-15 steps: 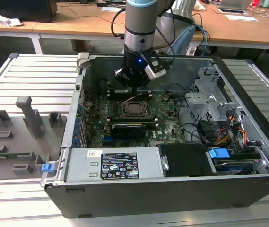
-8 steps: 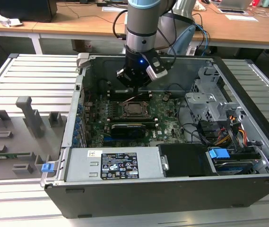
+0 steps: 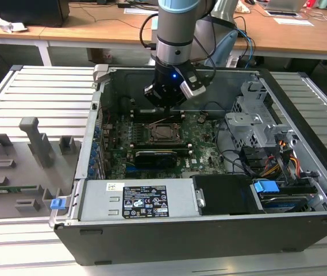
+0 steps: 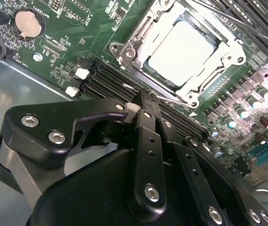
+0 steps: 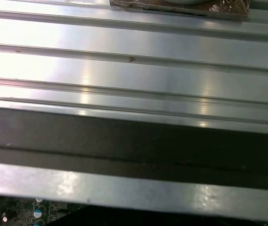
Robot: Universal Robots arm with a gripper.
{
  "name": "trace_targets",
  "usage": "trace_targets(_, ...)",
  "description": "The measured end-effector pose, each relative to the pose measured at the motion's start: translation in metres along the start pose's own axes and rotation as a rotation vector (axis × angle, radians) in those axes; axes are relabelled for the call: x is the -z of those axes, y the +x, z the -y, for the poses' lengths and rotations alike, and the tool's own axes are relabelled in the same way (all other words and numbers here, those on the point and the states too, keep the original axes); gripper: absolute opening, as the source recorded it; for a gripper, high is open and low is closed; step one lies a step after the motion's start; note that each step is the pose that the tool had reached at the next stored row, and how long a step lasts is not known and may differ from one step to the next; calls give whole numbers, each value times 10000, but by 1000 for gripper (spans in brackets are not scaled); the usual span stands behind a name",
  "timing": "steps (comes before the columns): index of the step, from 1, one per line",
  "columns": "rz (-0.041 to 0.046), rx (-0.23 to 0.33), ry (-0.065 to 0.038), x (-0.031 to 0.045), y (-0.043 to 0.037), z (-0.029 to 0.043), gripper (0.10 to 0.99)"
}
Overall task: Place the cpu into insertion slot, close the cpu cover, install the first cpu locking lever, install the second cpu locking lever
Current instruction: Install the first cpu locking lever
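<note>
The cpu (image 4: 181,49), a thin, light, fragile metal-topped chip best touched at its edges, lies seated in the insertion slot (image 4: 124,49) under the cpu cover (image 4: 209,70), the gripper (image 4: 141,101) hovering just beside the slot, jaws narrowed and empty.

Nothing can be read for certain: a black-and-white label (image 3: 145,202) and a small white sticker (image 3: 115,186) sit on the metal power supply box (image 3: 94,201), well apart from the fingers (image 4: 148,136), while the white lettering on the green circuit board (image 4: 72,42) beyond them, beside the coin cell (image 4: 28,23), is too small.
</note>
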State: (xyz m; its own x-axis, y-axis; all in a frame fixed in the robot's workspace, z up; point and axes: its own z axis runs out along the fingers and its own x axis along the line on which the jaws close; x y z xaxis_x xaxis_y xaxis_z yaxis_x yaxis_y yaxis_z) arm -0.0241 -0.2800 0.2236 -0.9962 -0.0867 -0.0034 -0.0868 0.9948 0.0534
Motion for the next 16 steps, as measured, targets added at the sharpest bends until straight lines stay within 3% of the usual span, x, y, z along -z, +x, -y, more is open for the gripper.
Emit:
trace_targets(10,-4,31,26,-85,-58,3,106)
trace_targets(16,-13,44,118,-133,-72,7,106)
